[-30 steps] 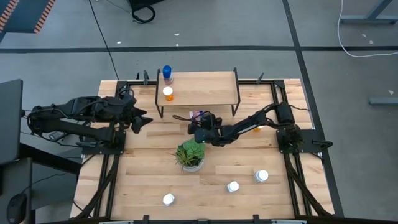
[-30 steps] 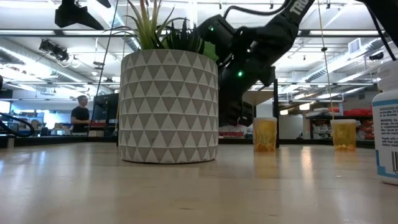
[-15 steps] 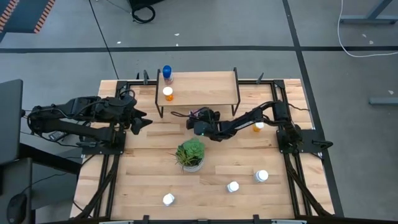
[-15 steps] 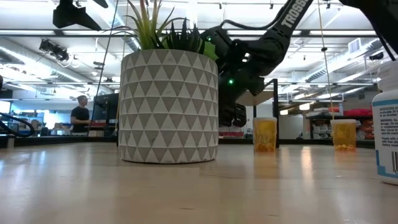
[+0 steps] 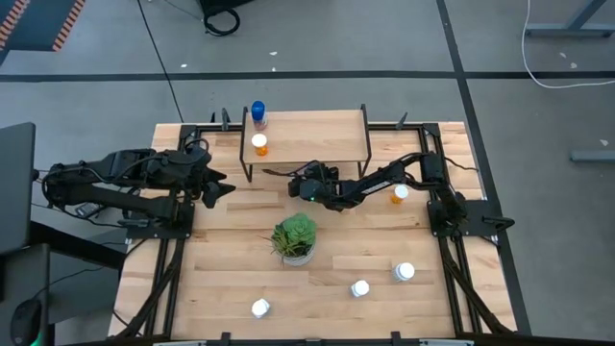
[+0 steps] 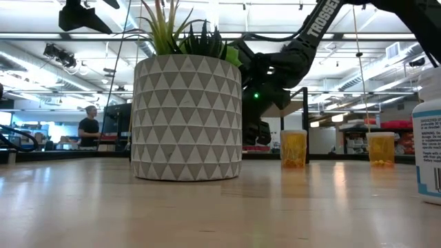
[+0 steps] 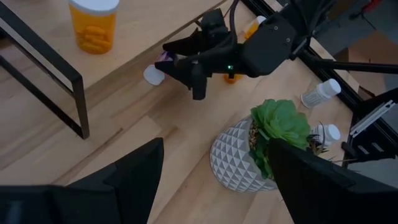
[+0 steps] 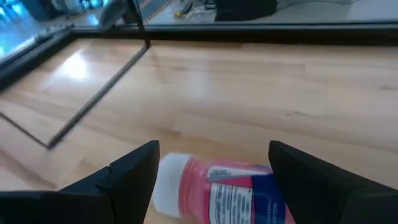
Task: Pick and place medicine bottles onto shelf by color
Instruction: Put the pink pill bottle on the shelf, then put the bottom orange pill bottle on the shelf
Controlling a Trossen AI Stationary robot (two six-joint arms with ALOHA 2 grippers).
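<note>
Over the last second my right arm has stretched further toward the small light-wood shelf on thin black legs (image 5: 306, 135), so the right gripper (image 5: 302, 186) now sits just in front of the shelf's front edge, clear of the green plant in its triangle-patterned grey pot (image 5: 294, 238).

Between its spread fingers, the right wrist view shows a pink-bodied, white-capped medicine bottle (image 8: 221, 190) lying on its side on the tabletop; nothing is pinched yet. From the left wrist view the same bottle's white cap (image 7: 153, 73) pokes out just past the right fingertips, under the gripper.

The left gripper (image 5: 223, 187) waits with fingers spread, off to the left of the shelf.

On the shelf's left end stand a blue bottle (image 5: 258, 113) and an orange bottle with a white cap (image 5: 259, 145). Another orange bottle (image 5: 399, 195) stands on the table to the right of the shelf, and three white bottles (image 5: 359, 287) stand well in front of the shelf, beyond the plant.

Step in hand, as I judge it: the approach to pick the fallen pink bottle. The next move calls for lowering the right fingers astride the body and closing across it without rolling it, then lifting it clear of the shelf edge to a free spot apart from the blue and orange ones.
</note>
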